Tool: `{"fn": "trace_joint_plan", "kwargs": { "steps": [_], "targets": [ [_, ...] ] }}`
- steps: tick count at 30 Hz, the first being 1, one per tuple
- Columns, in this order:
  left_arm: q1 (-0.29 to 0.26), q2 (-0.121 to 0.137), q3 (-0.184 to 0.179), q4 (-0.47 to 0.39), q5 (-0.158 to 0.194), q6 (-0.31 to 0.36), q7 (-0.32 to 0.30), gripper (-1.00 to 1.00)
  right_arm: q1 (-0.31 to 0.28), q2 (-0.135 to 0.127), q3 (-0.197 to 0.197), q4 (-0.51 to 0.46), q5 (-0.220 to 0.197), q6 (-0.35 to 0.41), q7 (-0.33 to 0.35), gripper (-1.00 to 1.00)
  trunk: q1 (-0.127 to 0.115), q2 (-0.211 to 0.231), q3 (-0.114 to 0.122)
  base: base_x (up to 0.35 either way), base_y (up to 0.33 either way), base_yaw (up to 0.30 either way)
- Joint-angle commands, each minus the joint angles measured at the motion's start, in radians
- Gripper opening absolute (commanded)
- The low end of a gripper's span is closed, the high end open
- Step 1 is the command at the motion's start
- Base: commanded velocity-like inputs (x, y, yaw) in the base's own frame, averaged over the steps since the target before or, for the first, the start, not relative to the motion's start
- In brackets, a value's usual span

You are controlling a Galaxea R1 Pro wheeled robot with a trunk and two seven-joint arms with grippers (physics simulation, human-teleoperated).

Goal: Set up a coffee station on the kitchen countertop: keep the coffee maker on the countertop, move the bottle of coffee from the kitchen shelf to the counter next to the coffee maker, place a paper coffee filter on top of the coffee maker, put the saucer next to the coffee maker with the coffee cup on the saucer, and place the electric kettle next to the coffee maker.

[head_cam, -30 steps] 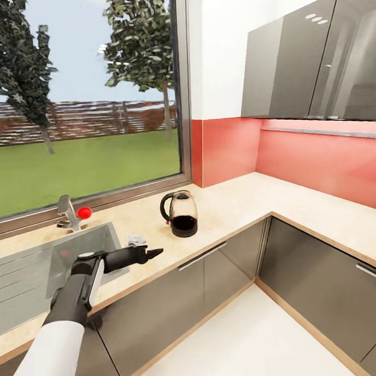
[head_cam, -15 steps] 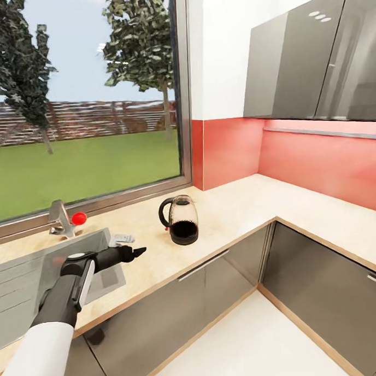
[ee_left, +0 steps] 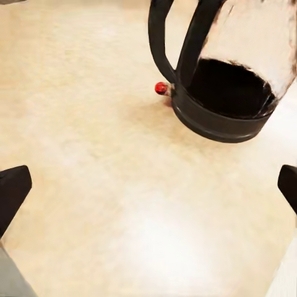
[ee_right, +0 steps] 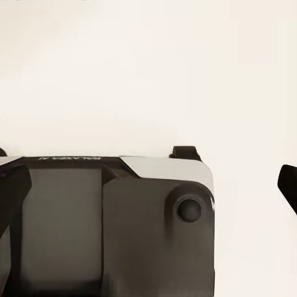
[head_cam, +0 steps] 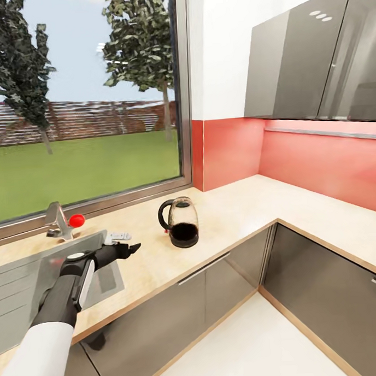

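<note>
The electric kettle (head_cam: 180, 224), clear glass on a black base with a black loop handle, stands on the light-wood countertop (head_cam: 238, 207) below the window. My left gripper (head_cam: 130, 248) hovers over the countertop to the kettle's left, between it and the sink, and points toward it. In the left wrist view the kettle (ee_left: 216, 80) and its red switch (ee_left: 161, 88) lie ahead of the left gripper (ee_left: 148, 189), whose fingertips (ee_left: 12, 192) stand wide apart with nothing between them. My right gripper (ee_right: 148, 185) is open over the robot's own base (ee_right: 111, 223).
A steel sink (head_cam: 27, 271) with a red-knobbed faucet (head_cam: 63, 222) is set in the counter at left. A small pale object (head_cam: 120, 235) lies by the sink's corner. Dark grey cabinets run below, wall cabinets (head_cam: 314, 62) hang at right, and the counter turns a corner rightward.
The whole view has shifted a little, so the camera moved. The left gripper has drawn leftward, and its gap to the kettle is wider than a second ago.
</note>
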Motion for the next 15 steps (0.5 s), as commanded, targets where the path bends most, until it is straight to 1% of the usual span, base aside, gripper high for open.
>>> {"fn": "trace_joint_plan", "kwargs": {
  "steps": [1, 5, 9, 15],
  "targets": [
    [-0.001, -0.001, 0.001, 0.001, -0.008, -0.006, 0.001, 1.0, 0.0, 0.0, 0.009, -0.001, -0.01, 0.002, -0.004, 1.0, 0.001, -0.002, -0.002, 0.012, 0.0, 0.0],
    [-0.001, -0.007, -0.001, 0.006, -0.004, -0.019, 0.012, 1.0, 0.0, 0.0, 0.009, -0.001, -0.01, 0.002, -0.004, 1.0, 0.001, -0.002, -0.002, 0.064, -0.015, 0.0],
    [-0.001, -0.01, -0.001, 0.008, -0.003, -0.025, 0.016, 1.0, 0.001, 0.0, 0.009, -0.001, -0.01, 0.002, -0.004, 1.0, 0.001, -0.002, -0.002, 0.246, -0.091, 0.0],
    [0.002, -0.012, -0.002, 0.009, -0.002, -0.075, 0.017, 1.0, 0.002, 0.0, 0.009, -0.001, -0.01, 0.002, -0.004, 1.0, 0.001, -0.002, -0.002, 0.276, -0.136, 0.0]
  ]
}}
